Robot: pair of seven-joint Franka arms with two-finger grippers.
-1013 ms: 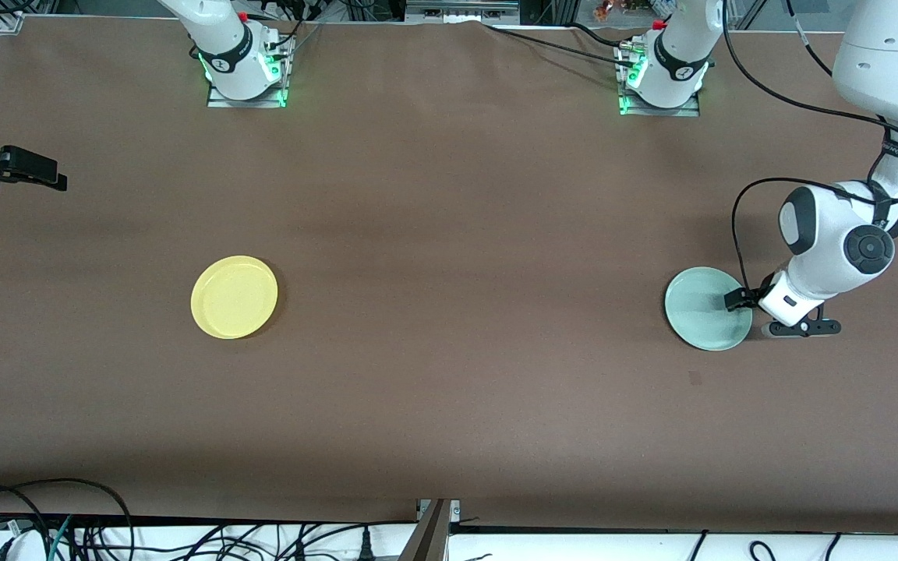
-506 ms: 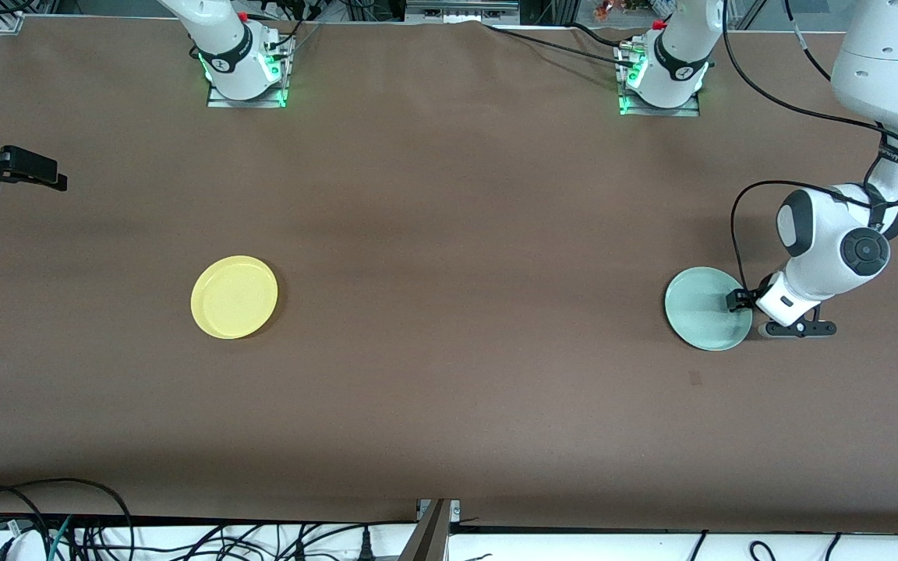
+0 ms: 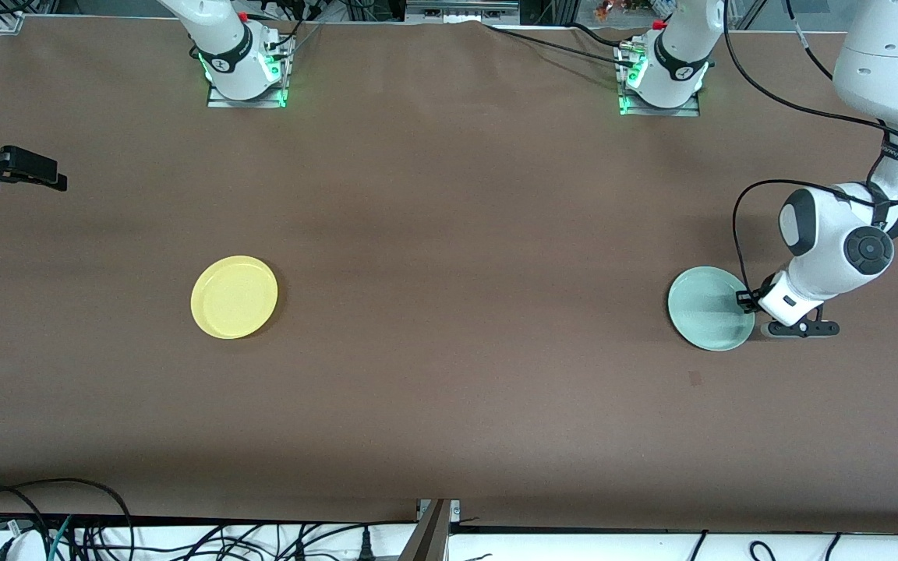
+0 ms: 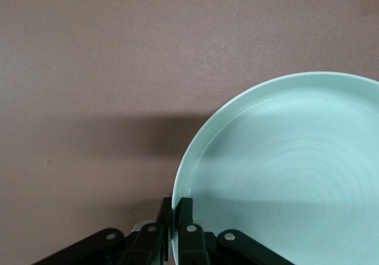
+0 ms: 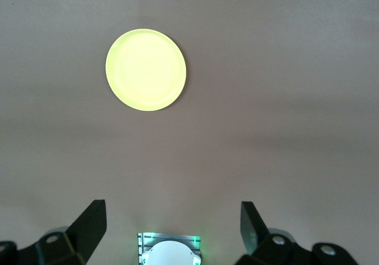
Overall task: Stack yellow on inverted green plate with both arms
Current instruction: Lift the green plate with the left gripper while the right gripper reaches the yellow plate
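The pale mint-green plate lies rim up near the left arm's end of the table. My left gripper is low at the plate's edge on that end and is shut on the rim. The left wrist view shows one finger inside the plate and one outside, at my left gripper. The yellow plate lies rim up toward the right arm's end and also shows in the right wrist view. My right gripper waits high over the table's edge at that end, open and empty.
The arm bases stand along the table's edge farthest from the front camera; the right one also shows in the right wrist view. Black cables hang from the left arm above the green plate. Bare brown table lies between the plates.
My left gripper has drawn back a little toward the left arm's end, and the green plate has shifted slightly with it. The right arm and the yellow plate have not moved.
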